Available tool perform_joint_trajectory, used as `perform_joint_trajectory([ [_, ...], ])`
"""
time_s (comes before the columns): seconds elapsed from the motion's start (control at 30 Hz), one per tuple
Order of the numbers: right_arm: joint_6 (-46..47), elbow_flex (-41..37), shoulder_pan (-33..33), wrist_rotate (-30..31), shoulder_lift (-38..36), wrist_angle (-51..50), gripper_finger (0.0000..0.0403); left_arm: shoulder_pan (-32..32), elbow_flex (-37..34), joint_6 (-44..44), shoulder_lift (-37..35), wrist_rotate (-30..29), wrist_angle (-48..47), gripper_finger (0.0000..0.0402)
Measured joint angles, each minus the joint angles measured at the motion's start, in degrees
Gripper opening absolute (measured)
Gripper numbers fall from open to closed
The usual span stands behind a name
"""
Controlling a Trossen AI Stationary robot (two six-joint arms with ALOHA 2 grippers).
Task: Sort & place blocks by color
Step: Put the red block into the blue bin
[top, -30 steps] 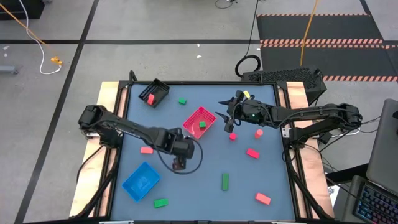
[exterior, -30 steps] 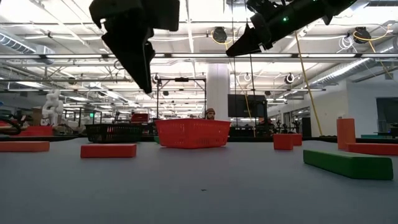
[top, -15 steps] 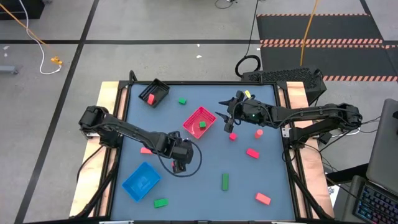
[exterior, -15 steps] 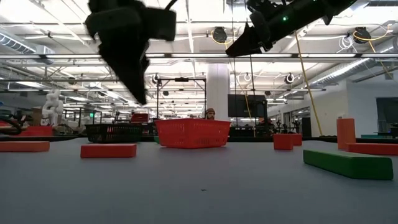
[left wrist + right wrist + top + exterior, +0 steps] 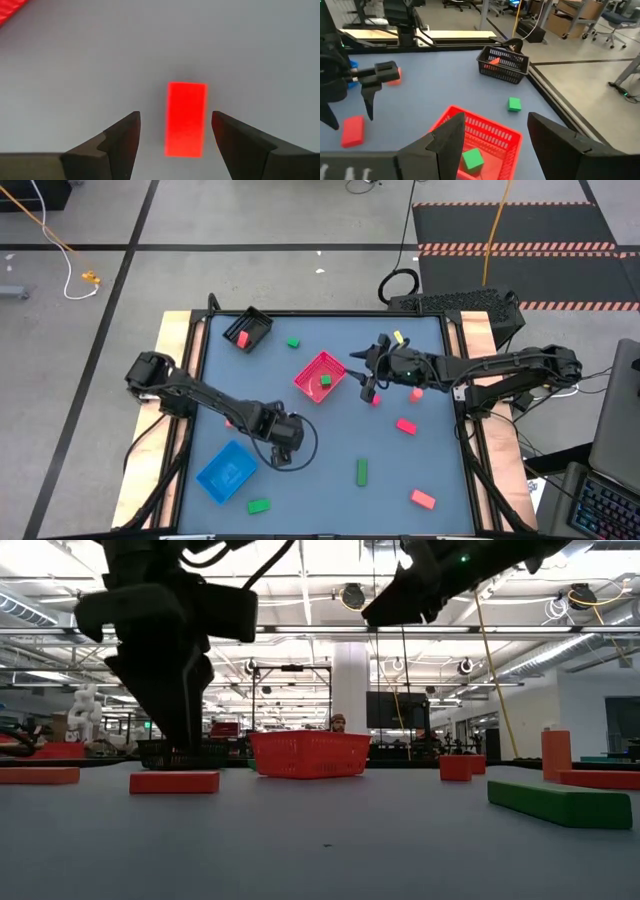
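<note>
left fingers (image 5: 174, 137) spread, straddling red block (image 5: 186, 119), seemingly untouched; right fingers (image 5: 495, 145) apart

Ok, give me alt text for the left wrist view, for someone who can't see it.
A red oblong block lies flat on the grey table, seen from directly above between the left gripper's two open dark fingers, which stand apart from it on either side. A sliver of the red tray shows at one corner.
</note>
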Motion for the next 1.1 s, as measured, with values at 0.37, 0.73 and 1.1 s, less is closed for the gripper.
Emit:
perform_joint_trajectory([
  [0.37,2.29,0.00,2.69,0.04,0.00,-0.46,0.0210,-2.67,0.00,1.31,0.00,-0.15,3.57,0.0246],
  [0.73,3.48,0.00,3.37,0.09,0.00,-0.48,0.0210,-1.01,-3.92,1.68,-0.02,-1.39,4.98,0.0246],
  [1.1,3.52,0.00,3.37,0.10,0.00,-0.46,0.0210,-0.64,-11.85,-0.30,-0.39,-1.39,15.98,0.0234],
])
